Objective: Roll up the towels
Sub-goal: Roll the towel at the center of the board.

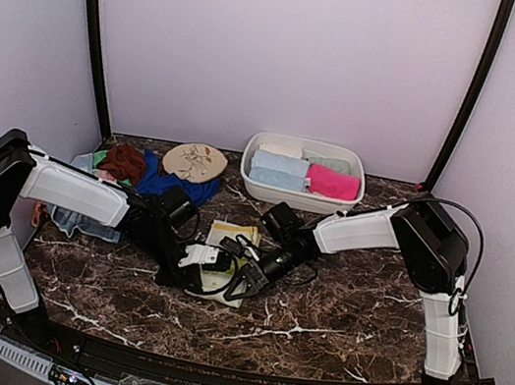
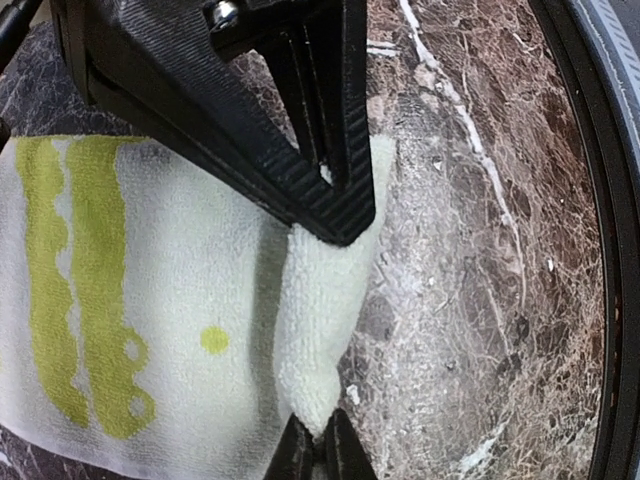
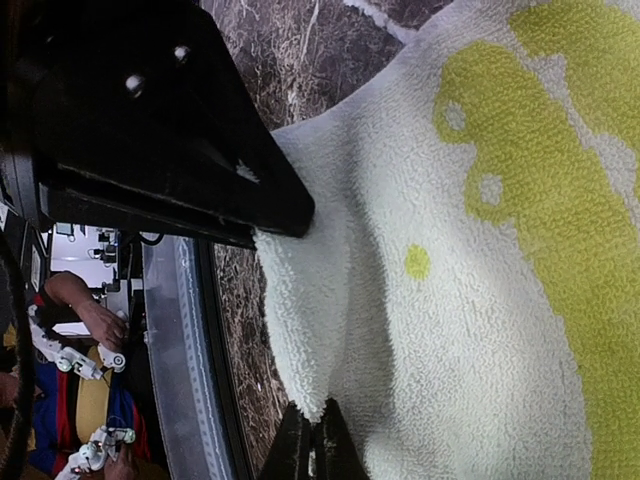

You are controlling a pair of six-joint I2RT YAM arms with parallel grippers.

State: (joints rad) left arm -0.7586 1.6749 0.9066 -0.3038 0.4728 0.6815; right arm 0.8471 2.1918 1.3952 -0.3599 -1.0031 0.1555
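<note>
Towel (image 1: 228, 235) pinched from both sides, desk (image 1: 347, 308) centre.
Yellow-green, it lies mid-frame on the marble; left jaws and right jaws each press shut on a raised fold at its lower edge.

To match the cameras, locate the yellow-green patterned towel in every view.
Top external: yellow-green patterned towel lies mid-table.
Left wrist: the towel fills the left half, its folded edge pinched in the left claw.
Right wrist: the towel fills the right side, its edge pinched in the right claw.
Shared landmark: the veined brown marble table.
</note>
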